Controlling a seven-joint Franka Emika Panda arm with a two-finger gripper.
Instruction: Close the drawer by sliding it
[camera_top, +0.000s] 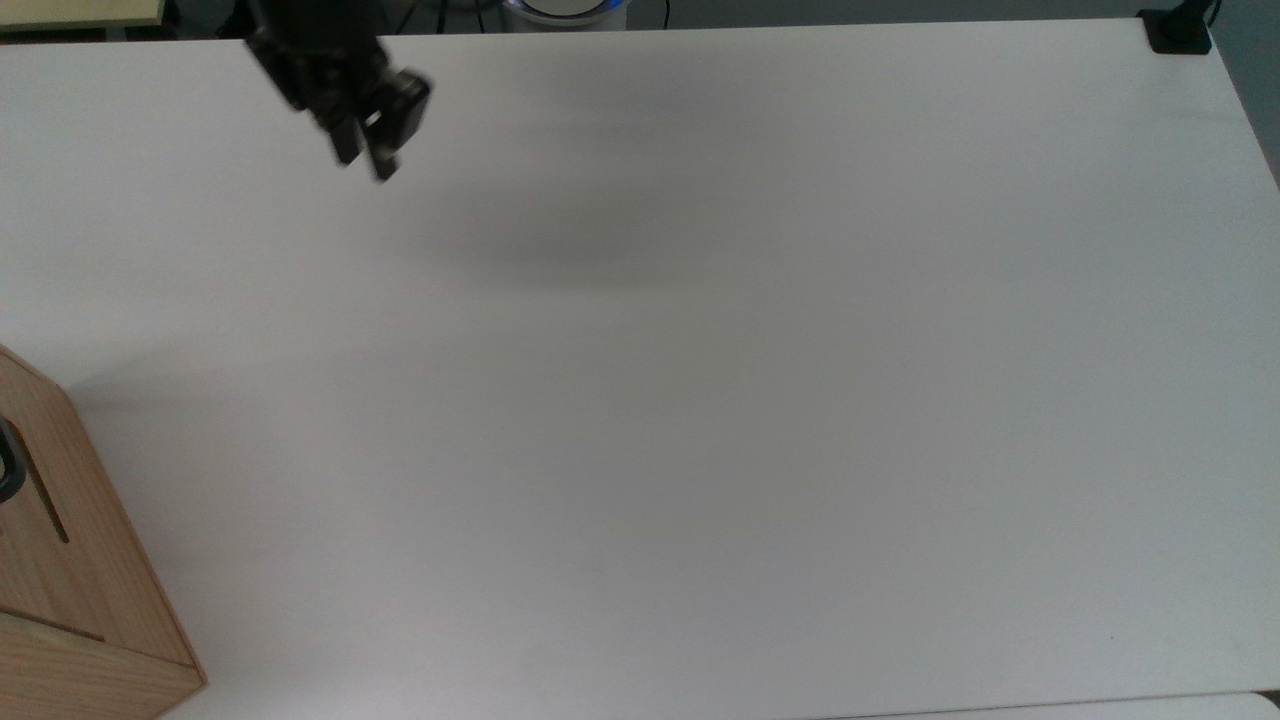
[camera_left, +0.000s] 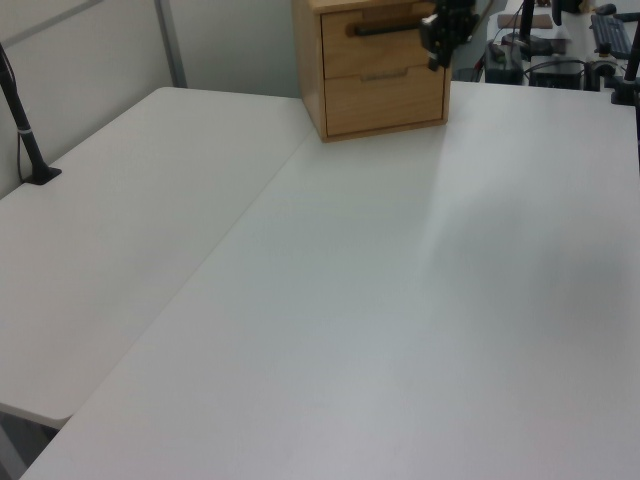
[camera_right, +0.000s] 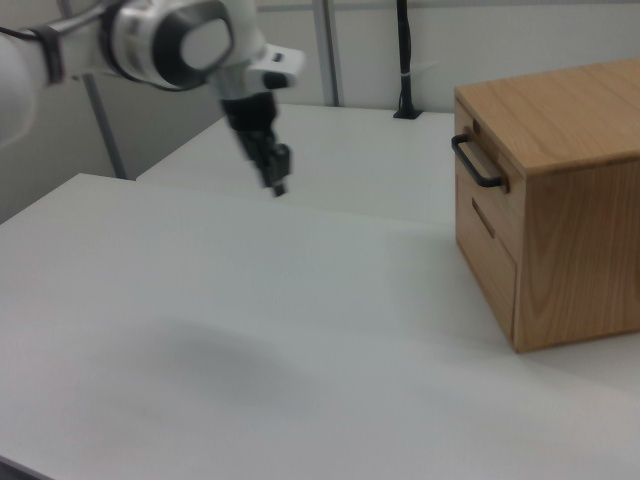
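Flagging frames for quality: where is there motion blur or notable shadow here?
Top view: the gripper is smeared, with a soft shadow on the table to its right. Right view: the gripper and arm are blurred, while the drawer stays crisp. Left view: shadows are faint and diffuse.
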